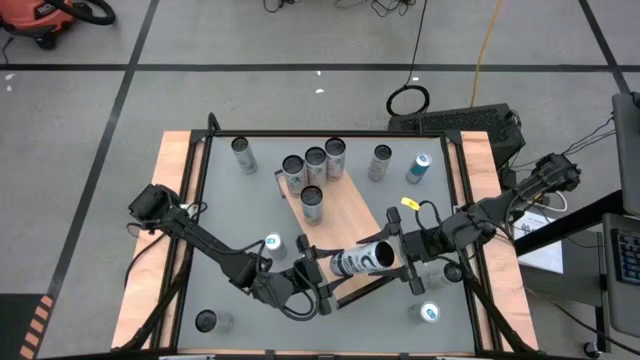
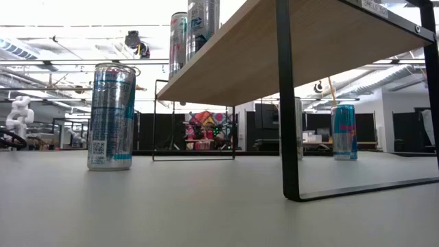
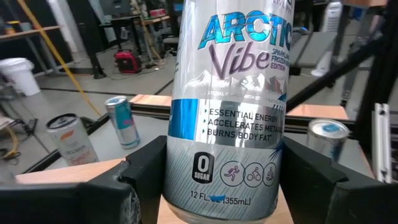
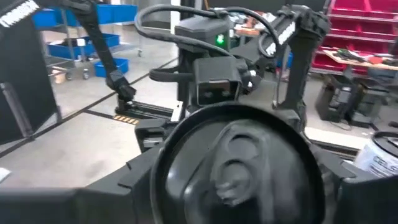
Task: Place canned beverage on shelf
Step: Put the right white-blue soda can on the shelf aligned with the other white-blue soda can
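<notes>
**A:** Grey tabletop (image 1: 230,215) with pale wooden borders, on a grey floor crossed by dark tape lines; beyond it we log workshop benches, blue bins and red storage racks. What do we enter first?

**B:** Item one, the shelf (image 1: 352,212): a light wood-grain board on a thin black frame, lying at an angle across the table's middle. From table height we see it raised well above the surface on black legs.

**A:** And stock on it?

**B:** We count four upright cans (image 1: 315,166) clustered at its far end. More cans stand on the tabletop around it, among them a blue-topped one (image 1: 417,168) and a silver-and-blue one (image 2: 111,116) whose print we cannot read.

**A:** The can in hand?

**B:** Item two, the silver can (image 1: 362,259), lying sideways above the shelf's near end, between both tools. Its label reads "ARCTIC Vibe", then "ESSENTIAL ENERGY", "ACCELERATES METAB…", "BURNS BODY FAT", "0 SUGAR" and "12 FL … (355mL)".

**A:** Tool states?

**B:** Left gripper (image 1: 318,275): its fingers (image 3: 146,171) are pinching the can's lower body from both sides. Right gripper (image 1: 405,262): spread around the can's top end, the lid filling its wrist view; we cannot tell whether the pads touch the metal.
</notes>
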Robot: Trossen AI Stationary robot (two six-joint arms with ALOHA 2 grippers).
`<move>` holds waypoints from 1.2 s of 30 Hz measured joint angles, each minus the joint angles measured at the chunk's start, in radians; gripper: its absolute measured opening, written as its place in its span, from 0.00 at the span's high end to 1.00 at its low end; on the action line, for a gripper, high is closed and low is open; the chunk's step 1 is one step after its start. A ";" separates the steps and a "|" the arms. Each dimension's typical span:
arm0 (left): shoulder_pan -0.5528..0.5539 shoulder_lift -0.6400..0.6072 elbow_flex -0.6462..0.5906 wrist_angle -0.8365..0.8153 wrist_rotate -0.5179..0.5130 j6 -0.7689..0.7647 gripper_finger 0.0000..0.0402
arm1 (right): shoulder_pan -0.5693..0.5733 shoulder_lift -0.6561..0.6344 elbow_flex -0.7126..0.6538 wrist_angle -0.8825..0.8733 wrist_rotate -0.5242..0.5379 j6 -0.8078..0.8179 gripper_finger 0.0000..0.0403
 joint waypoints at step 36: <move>0.001 0.000 0.000 0.019 -0.018 -0.003 0.39 | 0.041 -0.041 0.000 -0.018 0.090 -0.064 0.38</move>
